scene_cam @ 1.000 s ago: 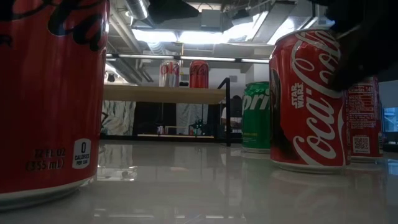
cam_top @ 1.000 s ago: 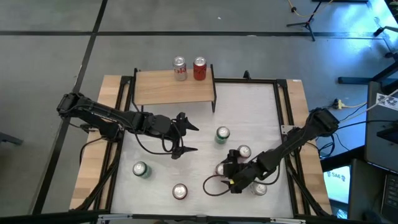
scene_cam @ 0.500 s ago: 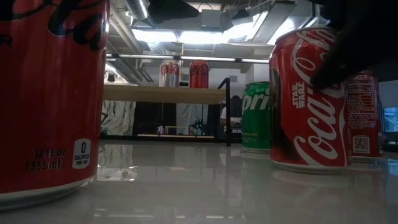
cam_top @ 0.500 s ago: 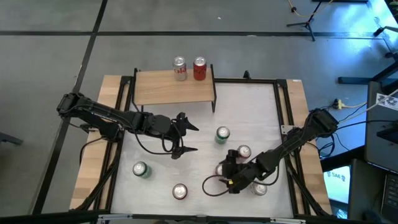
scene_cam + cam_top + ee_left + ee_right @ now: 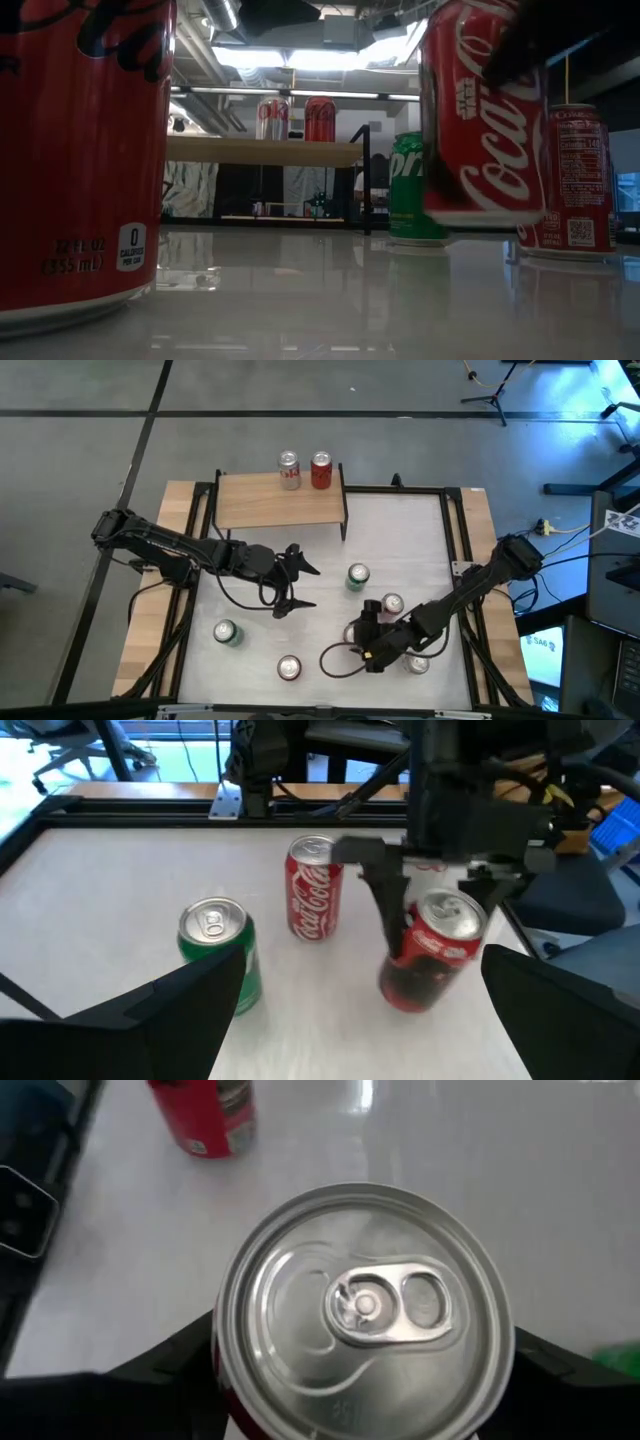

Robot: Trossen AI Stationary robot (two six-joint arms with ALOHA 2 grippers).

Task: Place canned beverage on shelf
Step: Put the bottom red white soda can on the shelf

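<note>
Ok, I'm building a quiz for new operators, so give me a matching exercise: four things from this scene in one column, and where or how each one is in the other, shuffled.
1. Star Wars Coca-Cola can
2. green can nearer the shelf
3. silver can
4. left gripper

A. open, above the table
B. standing on the shelf
C. held clear of the table by the right gripper
D. standing on the table

Pairs: 1-C, 2-D, 3-B, 4-A

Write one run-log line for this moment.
right gripper: shut on red can, lifted off table | left gripper: open, idle | shelf: two cans
</note>
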